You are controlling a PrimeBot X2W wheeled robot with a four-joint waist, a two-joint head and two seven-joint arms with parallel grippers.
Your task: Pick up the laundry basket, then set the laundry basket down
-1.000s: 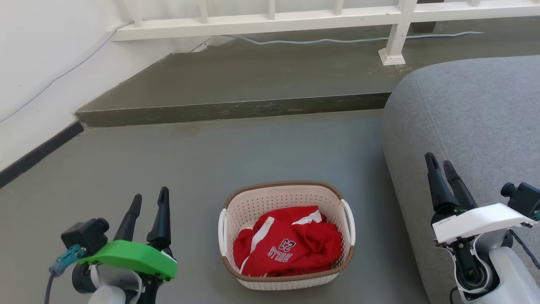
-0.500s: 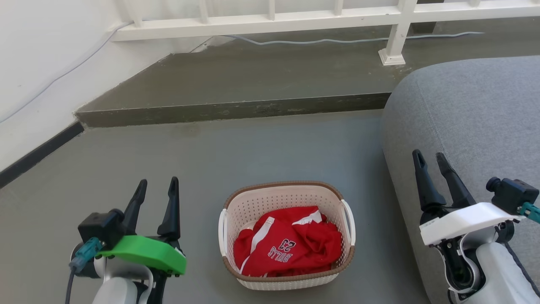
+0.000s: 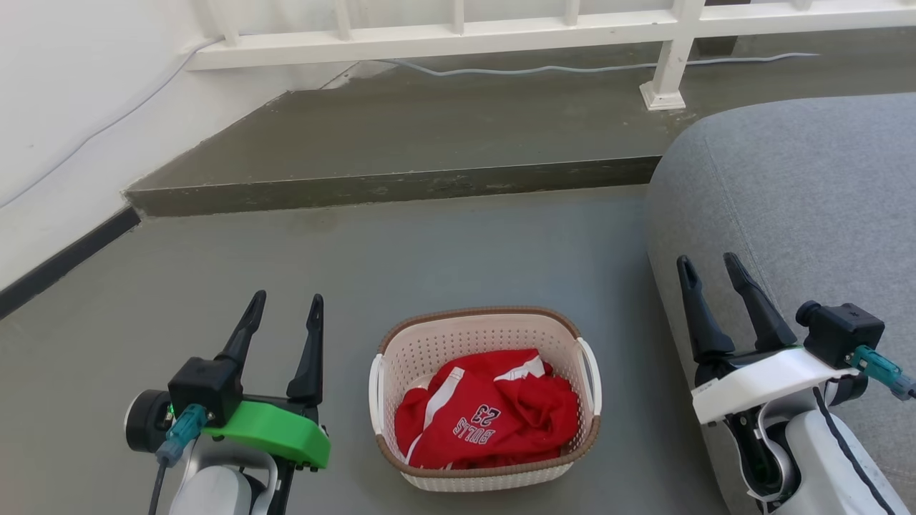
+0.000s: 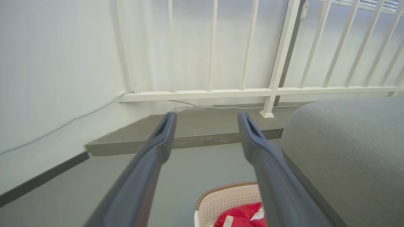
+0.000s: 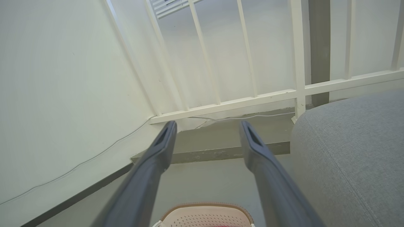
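The laundry basket (image 3: 465, 336) stands on the grey floor, cream-white and perforated, with a brown rim and a white handle on each side. A red jersey (image 3: 490, 418) lies crumpled inside it. My left gripper (image 3: 285, 310) is open, to the left of the basket and apart from it. My right gripper (image 3: 710, 268) is open too, to the right of the basket, over the edge of the grey sofa. In the left wrist view the basket (image 4: 221, 200) shows low between the fingers (image 4: 157, 142). The right wrist view catches its far rim (image 5: 205, 206).
A grey sofa (image 3: 801, 193) fills the right side, close to the basket. A raised concrete step (image 3: 401, 186) crosses the floor behind. A white railing (image 3: 458, 36) and a loose cable (image 3: 529, 70) run along the back. A white wall (image 3: 64, 107) with dark skirting bounds the left.
Both grippers have moved inward toward the basket and slightly forward, and both have stayed open. The basket has stayed where it was.
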